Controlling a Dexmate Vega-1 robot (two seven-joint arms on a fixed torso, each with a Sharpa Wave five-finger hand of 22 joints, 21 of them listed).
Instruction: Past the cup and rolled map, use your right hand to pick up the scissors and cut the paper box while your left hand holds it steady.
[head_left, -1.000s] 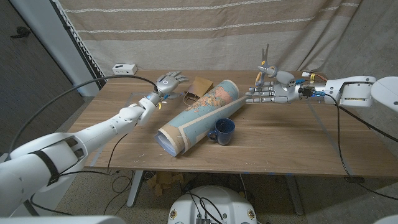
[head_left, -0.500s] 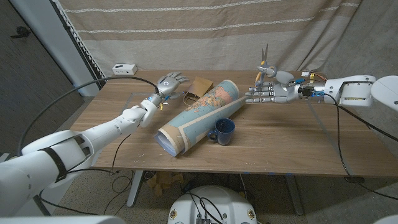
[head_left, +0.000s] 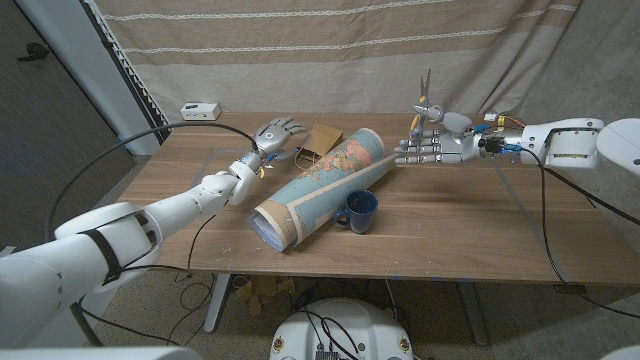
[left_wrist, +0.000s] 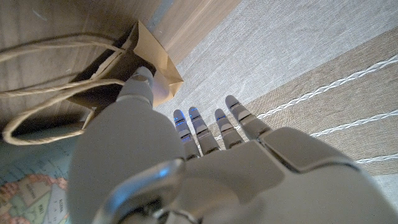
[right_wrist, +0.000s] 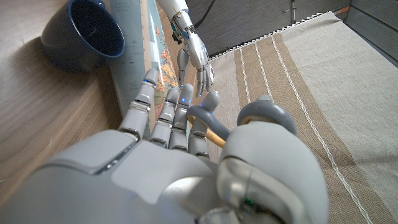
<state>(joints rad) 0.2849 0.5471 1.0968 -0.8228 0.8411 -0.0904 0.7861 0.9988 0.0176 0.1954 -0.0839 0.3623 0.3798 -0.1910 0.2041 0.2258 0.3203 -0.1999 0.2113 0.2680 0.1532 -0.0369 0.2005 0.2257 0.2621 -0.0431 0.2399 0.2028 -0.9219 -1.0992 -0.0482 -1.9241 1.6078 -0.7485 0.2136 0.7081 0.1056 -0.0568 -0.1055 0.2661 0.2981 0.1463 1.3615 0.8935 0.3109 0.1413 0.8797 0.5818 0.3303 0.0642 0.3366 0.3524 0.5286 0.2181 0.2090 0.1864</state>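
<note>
Looks like a lab test bay, not a home: striped cloth backdrop (head_left: 330, 40) hung behind a plain wooden table (head_left: 450, 225), loose black cables (head_left: 90, 170) trailing over the tabletop's left edge (small white device (head_left: 200, 109) at its far-left corner).

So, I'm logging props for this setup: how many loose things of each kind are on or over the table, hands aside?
Rolled map: 1
Blue cup: 1
Brown paper bag: 1
Scissors, held in the right hand: 1
White box at the far edge: 1
Total: 5
</note>
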